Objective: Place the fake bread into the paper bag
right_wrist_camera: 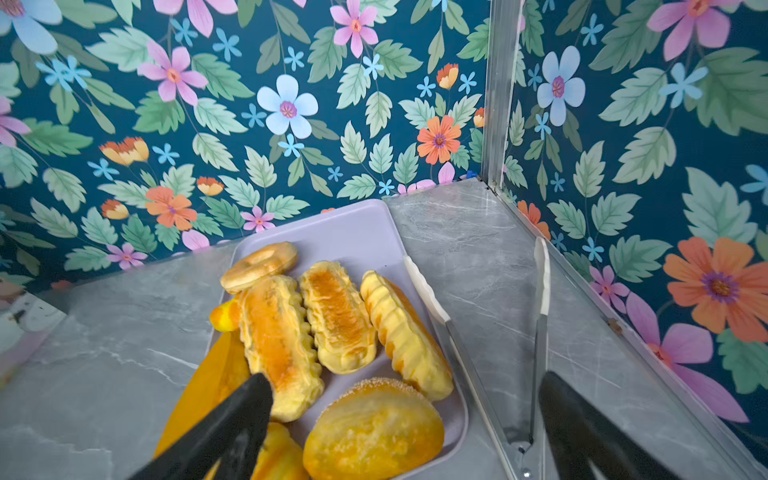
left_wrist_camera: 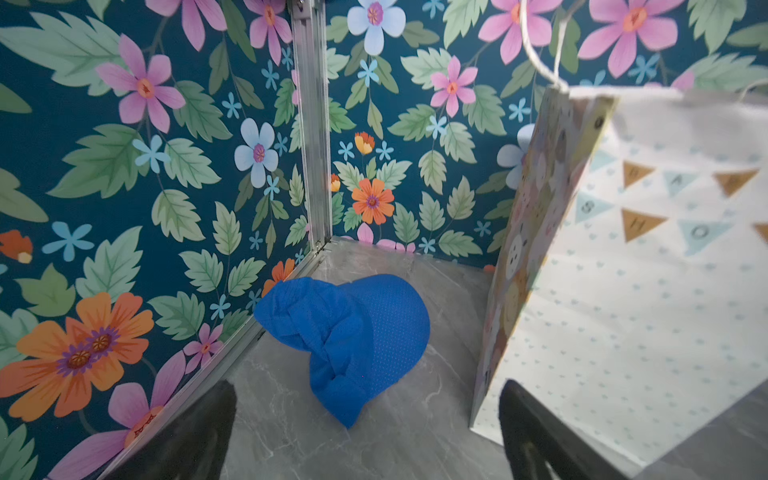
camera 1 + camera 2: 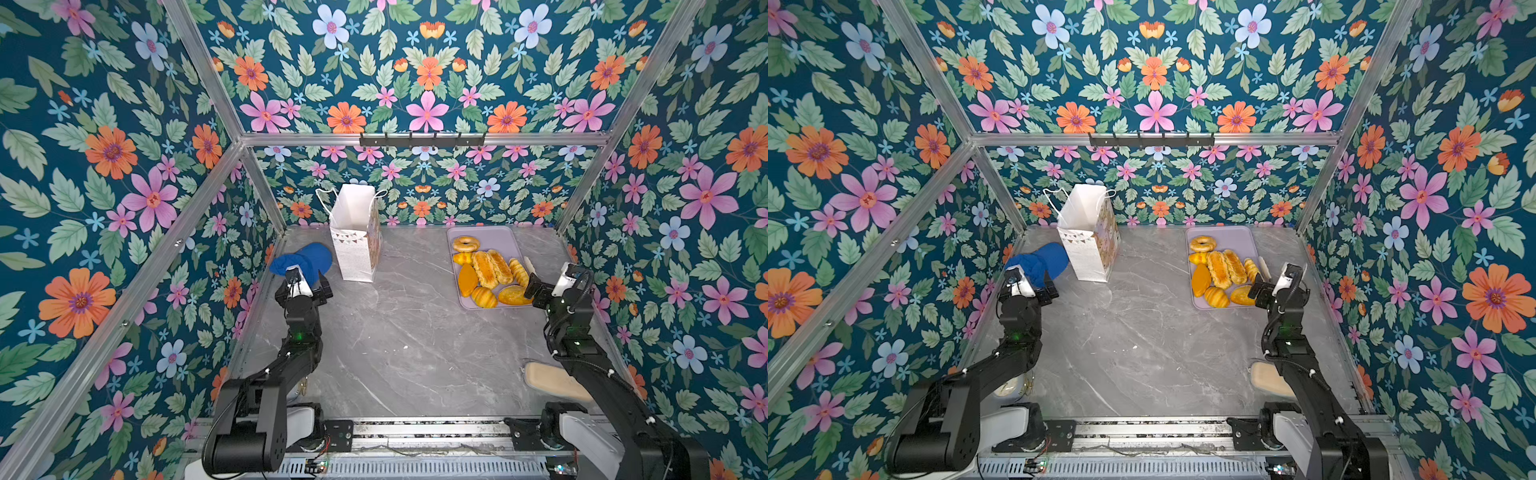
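Eight pieces of fake bread [image 3: 484,269] are visible, all crowded on a lilac tray [image 3: 500,237] at the far right of the grey marble table [image 3: 407,340]: a ring bagel farthest back, then long loaves, croissants, an orange oval and a seeded bun at the near edge. None sits in the paper bag [image 3: 355,253], which stands upright and open-mouthed at far left-centre, well apart from the tray, its bunting band facing the arms. A blue cap [image 3: 309,257] lies crumpled just beside the bag, toward the left wall. The left gripper [image 3: 301,284] hangs near the cap and the bag's near corner, claw released, jaws spread wide, holding nothing. The right gripper [image 1: 405,380] hovers over the tray's near end, claw likewise released, one finger above the loaves and the other out over bare table. White-tipped metal tongs [image 1: 540,291] lie beside the tray's right rim. A flat beige oblong [image 3: 544,376] rests near the front right, partly under the right arm.
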Controlling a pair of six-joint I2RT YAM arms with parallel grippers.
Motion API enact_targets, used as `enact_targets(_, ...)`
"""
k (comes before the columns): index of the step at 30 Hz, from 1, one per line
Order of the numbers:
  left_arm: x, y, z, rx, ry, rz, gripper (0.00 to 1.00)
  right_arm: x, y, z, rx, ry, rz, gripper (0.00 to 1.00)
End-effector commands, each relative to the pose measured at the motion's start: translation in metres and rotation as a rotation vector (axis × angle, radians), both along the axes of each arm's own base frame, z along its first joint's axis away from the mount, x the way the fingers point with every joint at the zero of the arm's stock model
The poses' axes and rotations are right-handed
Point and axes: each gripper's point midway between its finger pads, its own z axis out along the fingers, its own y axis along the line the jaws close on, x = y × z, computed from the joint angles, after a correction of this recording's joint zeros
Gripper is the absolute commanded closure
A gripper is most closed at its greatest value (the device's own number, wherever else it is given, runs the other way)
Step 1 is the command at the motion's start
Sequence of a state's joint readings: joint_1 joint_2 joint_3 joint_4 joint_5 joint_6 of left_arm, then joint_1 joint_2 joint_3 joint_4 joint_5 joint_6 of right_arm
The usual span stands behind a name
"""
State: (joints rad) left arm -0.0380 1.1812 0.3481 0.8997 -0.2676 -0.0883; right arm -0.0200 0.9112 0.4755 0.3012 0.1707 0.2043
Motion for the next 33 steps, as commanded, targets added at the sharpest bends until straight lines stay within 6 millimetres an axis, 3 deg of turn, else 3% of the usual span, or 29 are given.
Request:
enact_targets(1, -0.006, 0.003, 0.007, -0.078, 0.017, 0.022, 0.0, -0.022, -0.011, -0.014, 0.132, 0.121, -0.115, 0.01)
enact_targets(5, -0.016, 0.015, 0.023, -0.207, 0.063, 0.109, 0.0, -0.044, -0.01, -0.004, 0.231, 0.216, -0.156, 0.01)
enact_targets(9, -0.021, 0.008, 0.039, -0.28, 0.148, 0.085, 0.0, -0.05, 0.025, 0.012, 0.318, 0.251, 0.027, 0.03)
enact_targets(13, -0.021, -0.022, 0.047, -0.323, 0.283, -0.072, 0.0, -0.051, 0.064, 0.025, 0.42, 0.306, 0.226, 0.37)
enact_targets(16, -0.024, -0.037, 0.051, -0.324, 0.36, -0.153, 0.07, -0.049, 0.088, 0.024, 0.468, 0.405, 0.319, 0.54)
enact_targets(19, -0.021, -0.042, 0.07, -0.307, 0.41, -0.184, 0.1, -0.047, 0.11, 0.021, 0.459, 0.494, 0.373, 0.54)
enact_targets(23, 0.001, -0.062, 0.099, -0.305, 0.469, -0.291, 0.13, -0.045, 0.151, 0.031, 0.403, 0.534, 0.473, 0.45)
enact_targets(26, 0.023, -0.069, 0.105, -0.291, 0.53, -0.323, 0.08, -0.044, 0.185, 0.038, 0.331, 0.553, 0.536, 0.43)
enact_targets(33, 0.083, -0.069, 0.102, -0.207, 0.617, -0.29, 0.08, -0.04, 0.251, 0.038, 0.219, 0.617, 0.65, 0.42)
